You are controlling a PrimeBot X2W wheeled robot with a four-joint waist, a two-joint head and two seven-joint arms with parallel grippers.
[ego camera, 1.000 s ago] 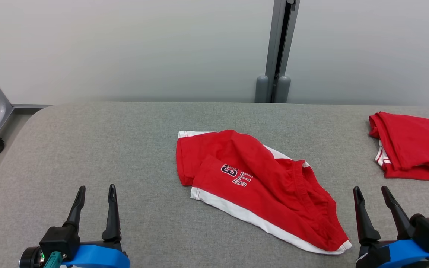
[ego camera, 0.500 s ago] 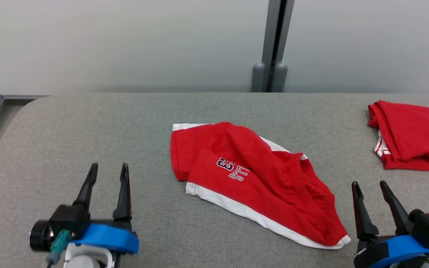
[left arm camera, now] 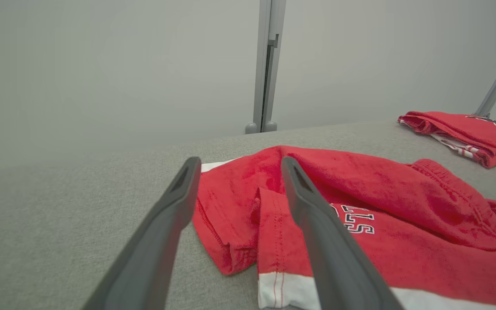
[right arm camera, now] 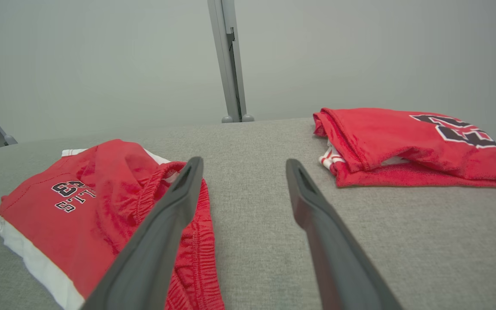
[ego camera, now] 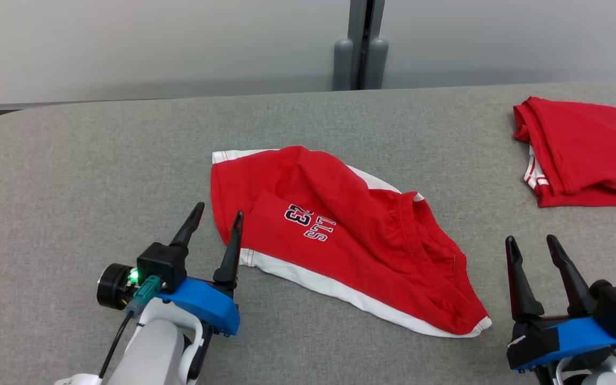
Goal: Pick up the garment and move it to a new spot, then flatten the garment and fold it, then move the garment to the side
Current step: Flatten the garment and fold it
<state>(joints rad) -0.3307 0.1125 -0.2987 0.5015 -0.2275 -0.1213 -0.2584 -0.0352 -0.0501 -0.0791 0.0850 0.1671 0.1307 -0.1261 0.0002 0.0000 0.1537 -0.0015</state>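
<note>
At the near left edge of the garment [ego camera: 351, 235], the left claw [ego camera: 219, 209] has closed in for the pickup.

A second ago the left claw sat well apart from the crumpled red shorts on the grey worktop [ego camera: 99, 176]. Now its fingers are parted wide and empty, with the tips just beside the folded hem. In the left wrist view they frame that hem, though I cannot tell whether they touch it. The head camera has also dipped, so part of the shift is only the view. The right claw [ego camera: 530, 239] waits near the waistband corner, open and holding nothing. The folded red cloth [ego camera: 580, 149] lies well apart. The first grasp looks imminent; nothing is lifted yet.
</note>
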